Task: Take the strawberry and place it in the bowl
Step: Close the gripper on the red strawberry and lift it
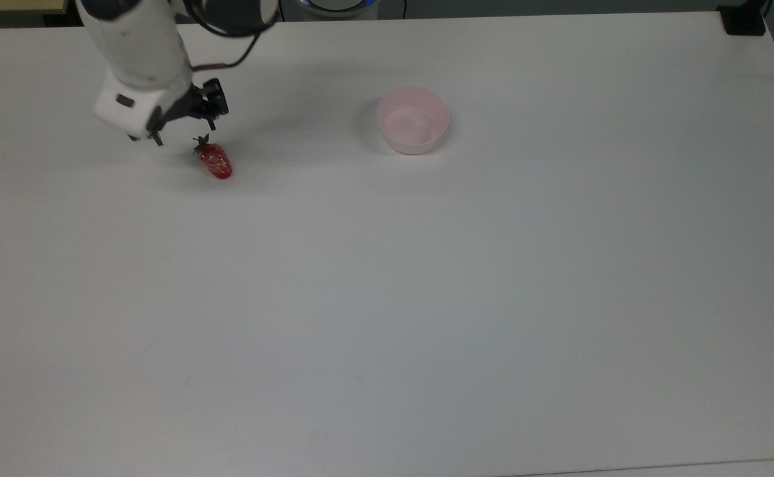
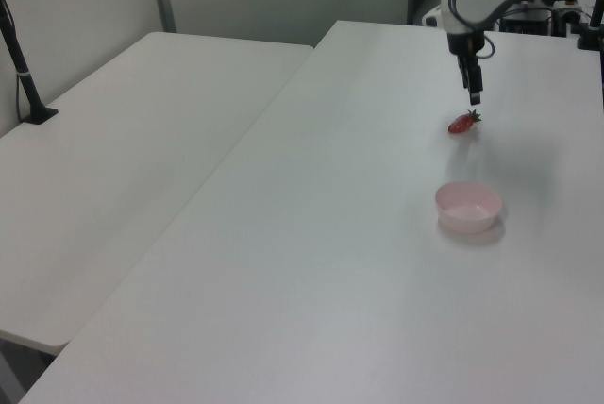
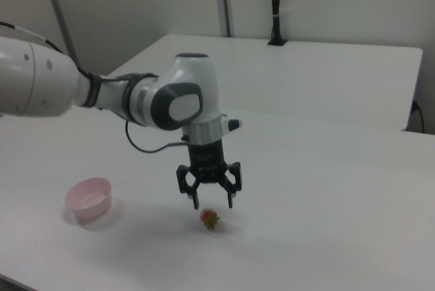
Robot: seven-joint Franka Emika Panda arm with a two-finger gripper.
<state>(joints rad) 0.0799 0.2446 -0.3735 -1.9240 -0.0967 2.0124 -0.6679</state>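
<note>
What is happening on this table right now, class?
A white robot arm is reaching for a strawberry lying on a white table. Its gripper hangs just above the strawberry with the fingers spread open, one to each side, not touching it. The fruit lies on its side. A pale pink bowl stands empty off to the top view's right, apart from the fruit. So nothing has been picked up; the grasp is about to happen.

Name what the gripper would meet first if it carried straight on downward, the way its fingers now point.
Most likely the strawberry: the open gripper hangs just above it, fingers pointing down. In the top view it looks offset toward the leafy end, so it might touch the table instead.
</note>
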